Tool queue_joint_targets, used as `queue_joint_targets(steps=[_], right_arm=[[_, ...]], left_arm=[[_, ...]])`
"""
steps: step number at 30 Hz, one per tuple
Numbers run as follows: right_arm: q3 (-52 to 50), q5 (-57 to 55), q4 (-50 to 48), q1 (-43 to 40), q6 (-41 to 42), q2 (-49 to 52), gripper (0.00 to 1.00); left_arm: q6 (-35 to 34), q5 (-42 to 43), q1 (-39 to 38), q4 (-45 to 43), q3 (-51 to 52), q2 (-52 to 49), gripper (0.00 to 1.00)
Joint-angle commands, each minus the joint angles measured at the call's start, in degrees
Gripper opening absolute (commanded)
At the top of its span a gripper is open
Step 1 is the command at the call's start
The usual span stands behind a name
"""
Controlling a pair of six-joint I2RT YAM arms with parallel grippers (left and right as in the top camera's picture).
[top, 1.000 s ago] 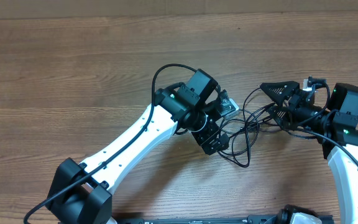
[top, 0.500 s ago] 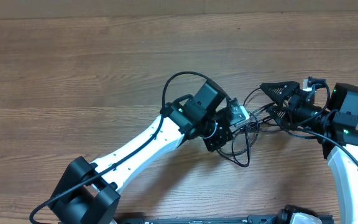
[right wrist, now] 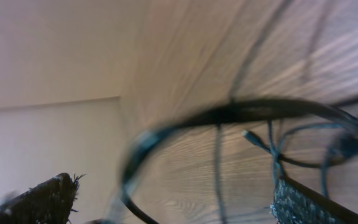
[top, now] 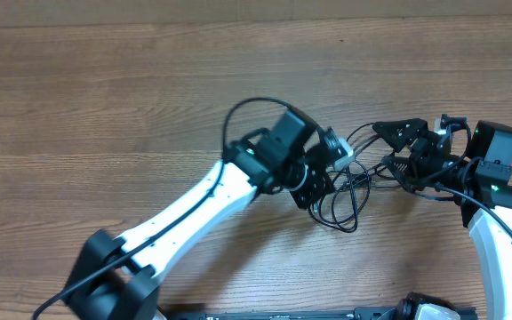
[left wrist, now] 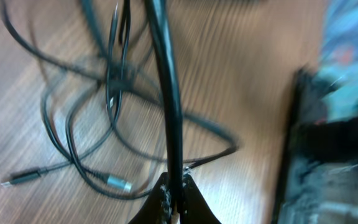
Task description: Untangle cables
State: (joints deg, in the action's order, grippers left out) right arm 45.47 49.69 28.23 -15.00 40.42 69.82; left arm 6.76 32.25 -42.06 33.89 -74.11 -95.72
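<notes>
Pinching thin glossy black cable [left wrist: 169, 106], left jaws; right jaws spread above wood-grain table [top: 105, 89].

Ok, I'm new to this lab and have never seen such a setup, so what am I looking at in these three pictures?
These are two robot arms at a brown wooden table, each ending in a two-finger gripper. The wide picture comes from a camera fixed above the table. The other two come from small cameras on the wrists, looking out past each arm's own fingers. On the table lies a loose tangle of thin black cables with small plugs; one silver-tipped plug shows in the left wrist view. The left gripper is pinched shut on one strand, which runs up from its fingertips. The right gripper stands wide open at the tangle's right edge. A blurred cable loop crosses its view, but nothing is clamped.
</notes>
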Motion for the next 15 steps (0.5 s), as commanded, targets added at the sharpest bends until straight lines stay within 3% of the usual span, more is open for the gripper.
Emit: queue_joint_targets(steps=[1,7,15], right_arm=[[0.57,-5.40,1.68,-0.07,-0.79,-0.13,1.00],[0.57,-8.52,5.53,-0.07,-6.47,-0.13,1.00],[0.57,-14.53,11.85,-0.07,-9.46,-0.13,1.00]], left_arm=[[-5.18,9.27,2.91,0.04,-6.62,8.48,0.04],[-5.92,12.98,6.16,0.15,-12.79,17.11,0.04],[-5.73,8.00,8.63,-1.55,-16.52,26.80,0.04]])
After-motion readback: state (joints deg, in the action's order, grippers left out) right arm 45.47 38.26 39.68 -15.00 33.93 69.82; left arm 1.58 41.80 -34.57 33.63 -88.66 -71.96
